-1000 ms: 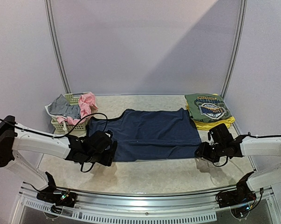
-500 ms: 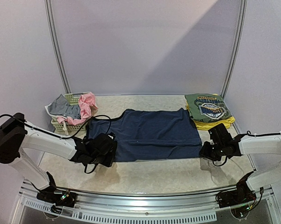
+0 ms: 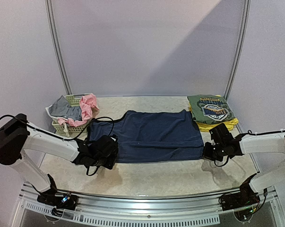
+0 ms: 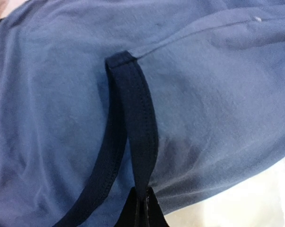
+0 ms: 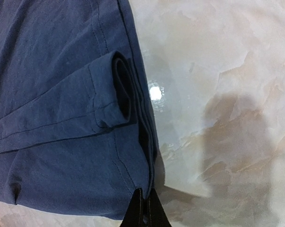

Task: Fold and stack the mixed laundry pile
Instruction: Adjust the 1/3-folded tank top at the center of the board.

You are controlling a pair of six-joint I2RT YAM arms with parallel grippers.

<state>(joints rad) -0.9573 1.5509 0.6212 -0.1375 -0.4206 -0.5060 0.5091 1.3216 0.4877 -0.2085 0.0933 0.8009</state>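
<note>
A navy shirt (image 3: pixel 151 135) lies flat across the middle of the table, partly folded. My left gripper (image 3: pixel 112 151) sits at its near left corner. In the left wrist view this gripper (image 4: pixel 143 204) is shut on the shirt's dark collar band. My right gripper (image 3: pixel 205 152) is at the near right corner. The right wrist view shows it (image 5: pixel 144 202) shut on the layered hem edge of the shirt (image 5: pixel 52 118). The rest of the laundry pile, a grey piece (image 3: pixel 64 109) and a pink piece (image 3: pixel 89 105), lies heaped in the basket.
A pale-green lattice basket (image 3: pixel 61 127) stands at the back left, beside the shirt. At the back right a folded green printed tee (image 3: pixel 209 108) lies on a yellow piece (image 3: pixel 218 126). Bare marbled tabletop (image 5: pixel 218 71) runs to the right of the hem.
Both grippers have gone from open to shut on the shirt's near corners. The left gripper has stayed almost in place.
</note>
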